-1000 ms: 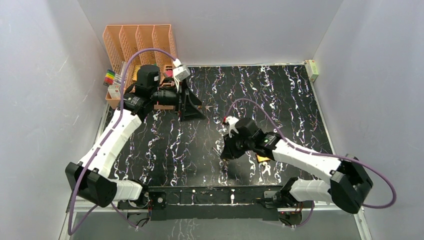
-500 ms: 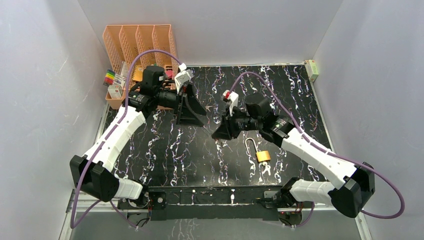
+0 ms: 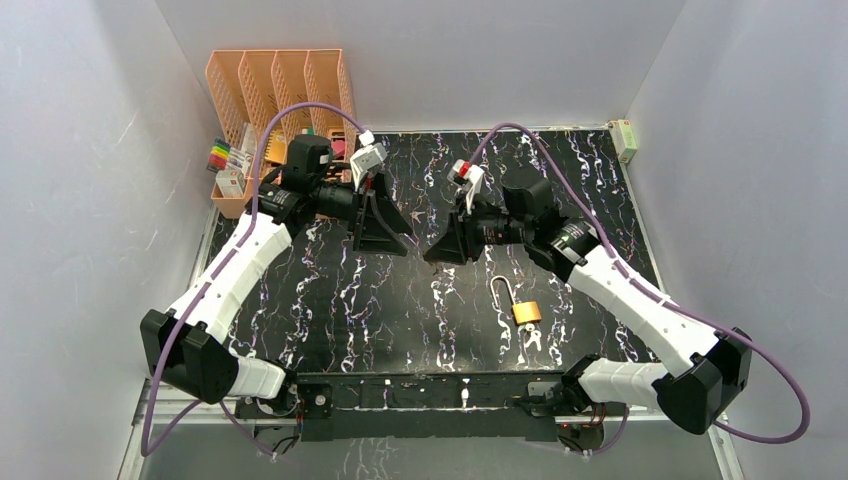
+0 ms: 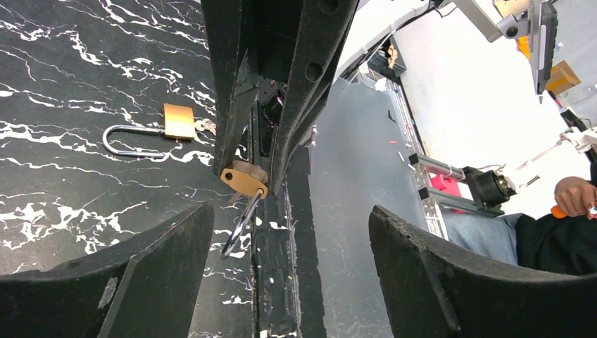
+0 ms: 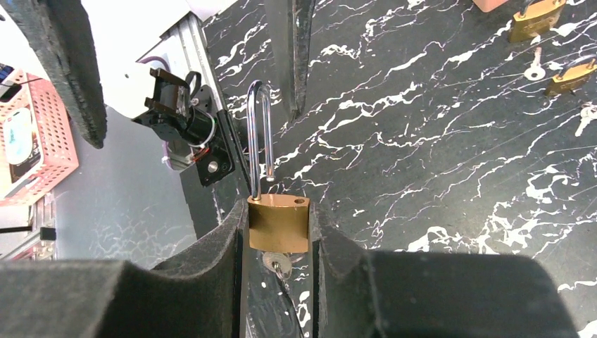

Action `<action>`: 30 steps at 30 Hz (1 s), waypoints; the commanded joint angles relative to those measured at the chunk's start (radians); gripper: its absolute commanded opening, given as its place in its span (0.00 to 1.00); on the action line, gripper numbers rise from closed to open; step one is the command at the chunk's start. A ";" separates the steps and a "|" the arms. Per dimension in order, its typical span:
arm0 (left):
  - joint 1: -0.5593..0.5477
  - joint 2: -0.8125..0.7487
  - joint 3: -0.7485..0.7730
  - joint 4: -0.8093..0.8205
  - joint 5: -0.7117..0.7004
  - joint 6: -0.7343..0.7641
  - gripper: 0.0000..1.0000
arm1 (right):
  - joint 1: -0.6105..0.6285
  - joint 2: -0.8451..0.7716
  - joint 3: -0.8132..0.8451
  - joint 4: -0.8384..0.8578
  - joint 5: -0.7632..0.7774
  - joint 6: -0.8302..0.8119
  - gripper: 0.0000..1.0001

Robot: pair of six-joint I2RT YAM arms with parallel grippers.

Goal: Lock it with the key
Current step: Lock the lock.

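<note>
My right gripper [image 3: 437, 250] is shut on the brass body of a padlock [image 5: 278, 223], held above the table. Its steel shackle [image 5: 258, 134] is open and points away from the wrist. A key [image 5: 277, 264] sits in the bottom of the lock, between the fingers. My left gripper [image 3: 400, 232] is open and empty, facing the right gripper tip to tip with a small gap. In the left wrist view the held padlock [image 4: 244, 179] hangs between the right fingers just beyond my open left gripper [image 4: 290, 211].
A second brass padlock [image 3: 522, 308] with an open shackle lies on the black marbled table [image 3: 600, 200], also in the left wrist view [image 4: 179, 121]. More padlocks [image 5: 570, 77] and loose keys [image 5: 535, 70] lie farther off. An orange file rack [image 3: 275, 80] and marker box [image 3: 222, 158] stand back left.
My right gripper has risen from the table's front and swung back toward the left gripper, uncovering the second padlock. The left gripper shifted slightly toward the table's front.
</note>
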 commanded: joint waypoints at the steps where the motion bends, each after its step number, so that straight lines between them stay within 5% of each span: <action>1: 0.000 0.004 0.006 -0.016 0.030 0.034 0.75 | -0.007 0.008 0.056 0.052 -0.056 0.002 0.00; 5: 0.000 0.016 0.014 -0.026 0.042 0.046 0.55 | -0.010 0.012 0.063 0.063 -0.062 0.007 0.00; 10: 0.000 0.032 0.027 -0.075 0.047 0.082 0.03 | -0.024 0.009 0.070 0.066 -0.071 0.008 0.00; 24: -0.004 0.156 0.183 -0.471 0.071 0.413 0.00 | -0.100 0.032 0.142 0.054 -0.140 0.002 0.02; 30: 0.011 0.067 0.117 -0.001 0.019 0.037 0.00 | -0.106 0.044 0.175 0.054 -0.111 -0.004 0.83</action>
